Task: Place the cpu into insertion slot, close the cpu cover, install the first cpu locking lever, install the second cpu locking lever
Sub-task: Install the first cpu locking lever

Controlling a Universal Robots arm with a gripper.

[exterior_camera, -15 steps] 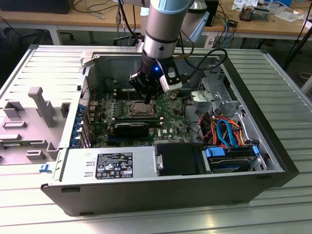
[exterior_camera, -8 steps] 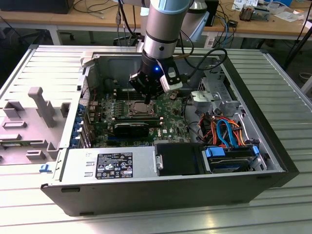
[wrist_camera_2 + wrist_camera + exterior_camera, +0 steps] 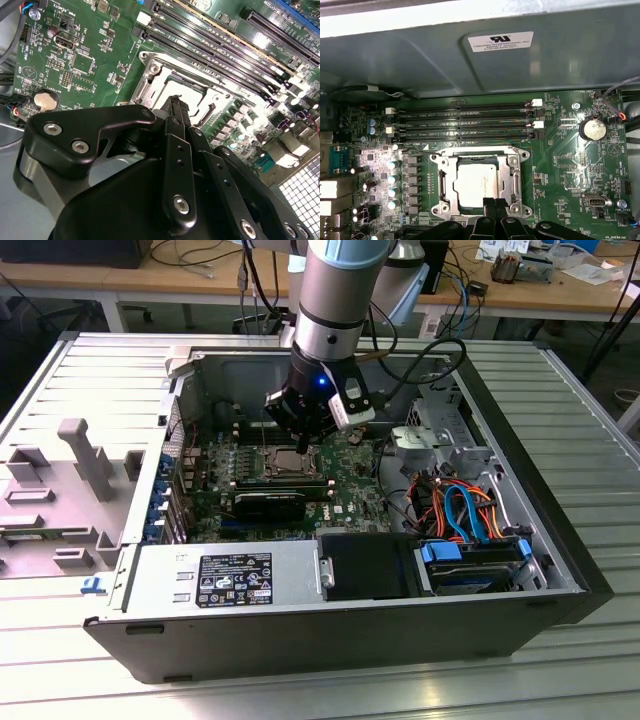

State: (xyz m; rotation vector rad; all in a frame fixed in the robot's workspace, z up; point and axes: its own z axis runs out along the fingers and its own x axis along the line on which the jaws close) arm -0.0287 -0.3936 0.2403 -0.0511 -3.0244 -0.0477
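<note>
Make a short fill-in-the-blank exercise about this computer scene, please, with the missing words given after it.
1. The cpu lies inside the ___.
2. The cpu cover frames the chip and is ___.
3. The gripper sits at the edge of the ___.
4. The round coin battery sits on the green ___.

Missing words: insertion slot; closed; cpu cover; motherboard

The exterior view is looking down from high and well back at the open grey metal computer case. Both wrist views are sitting close above its green circuit board, sharing the silvery square socket frame.
</note>
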